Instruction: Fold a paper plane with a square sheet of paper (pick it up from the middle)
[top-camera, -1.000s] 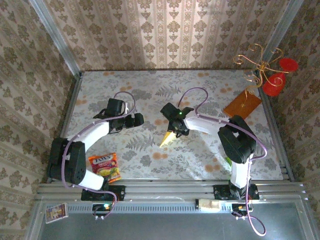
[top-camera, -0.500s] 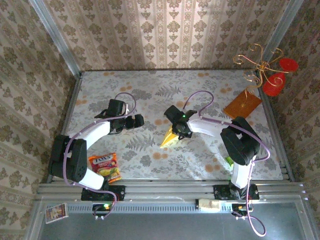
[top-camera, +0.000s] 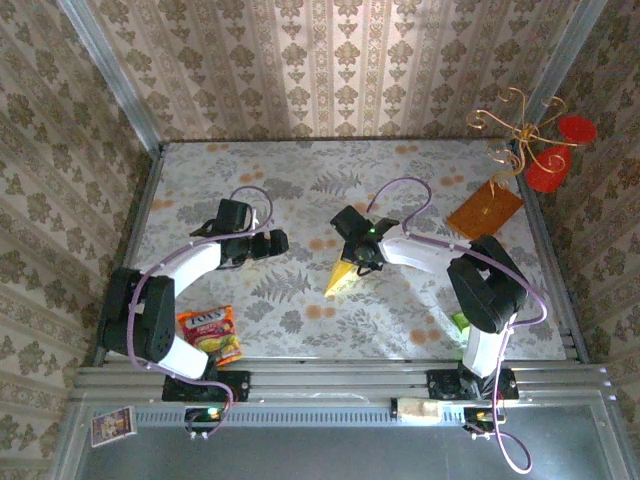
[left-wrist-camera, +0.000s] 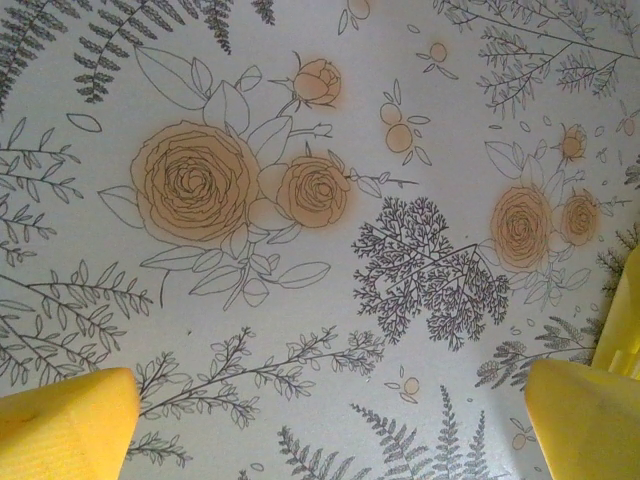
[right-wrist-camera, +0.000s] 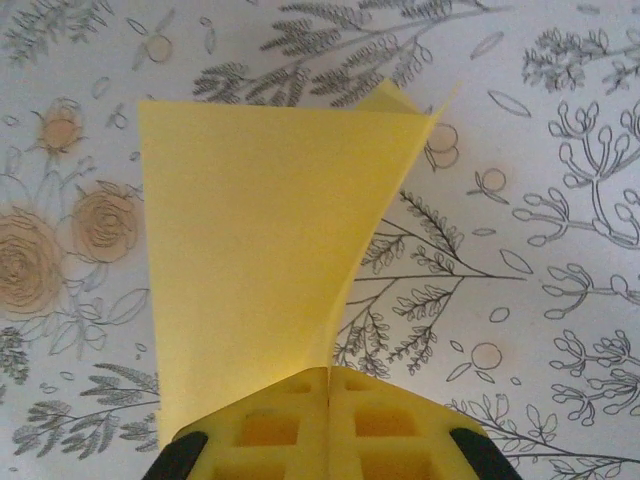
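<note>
- Right wrist view: right gripper (right-wrist-camera: 328, 372), fingers pressed together, pinches the thin pale-yellow folded paper plane (right-wrist-camera: 260, 230), which fans toward 12 o'clock.
- Risk: the shallow edge pinch slips, or crushes the crease.
- Top external view: left gripper (top-camera: 278, 241) is spread and empty, at the plane's 10 o'clock.

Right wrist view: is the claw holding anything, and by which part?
Yes: the right claw is shut on the paper plane, pinching its near end; the rest sticks out ahead of it.
</note>
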